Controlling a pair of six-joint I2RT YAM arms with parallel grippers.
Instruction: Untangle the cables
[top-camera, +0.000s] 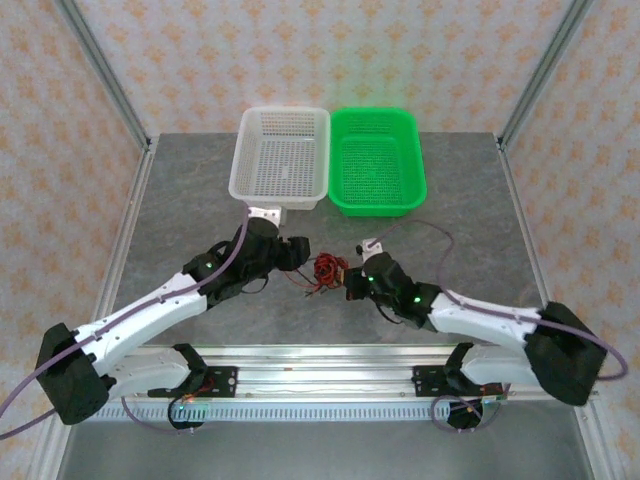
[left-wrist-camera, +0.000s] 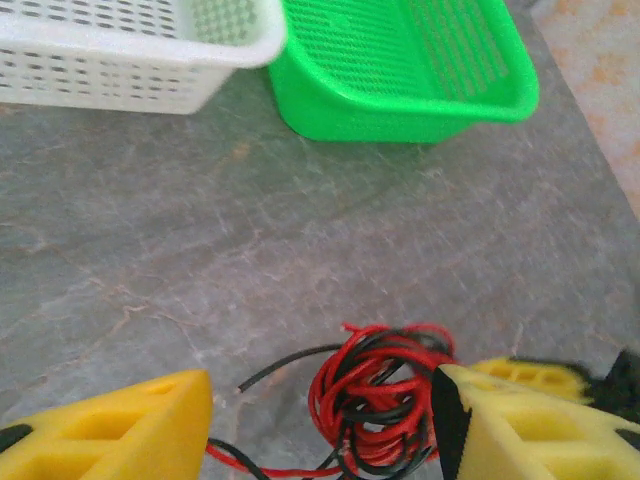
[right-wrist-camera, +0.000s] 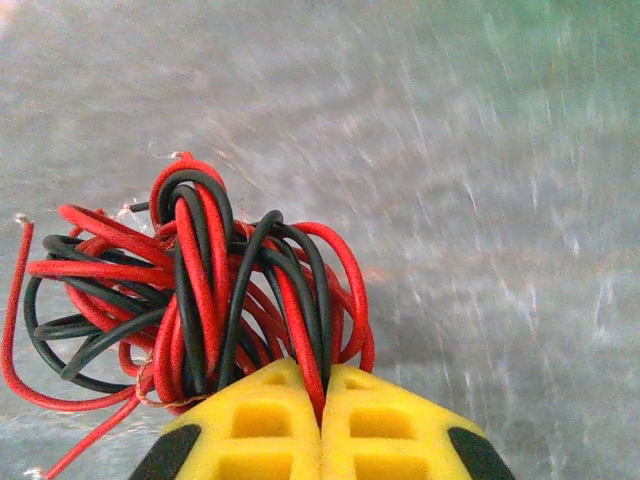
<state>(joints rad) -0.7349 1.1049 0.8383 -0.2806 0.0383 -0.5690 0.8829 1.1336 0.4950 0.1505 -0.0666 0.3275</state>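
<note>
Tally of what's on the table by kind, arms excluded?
white basket: 1
green basket: 1
tangled red-and-black cable bundle: 1 (single strands too knotted to count)
Total: 3

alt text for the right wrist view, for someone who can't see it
The right gripper, yellow fingers closed together, pinches a strand of the tangled red and black cables. The bundle fans out beyond them over a blurred grey table.

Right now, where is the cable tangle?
In the top view, the cables sit mid-table between the left gripper and the right gripper, which is shut on them.
</note>
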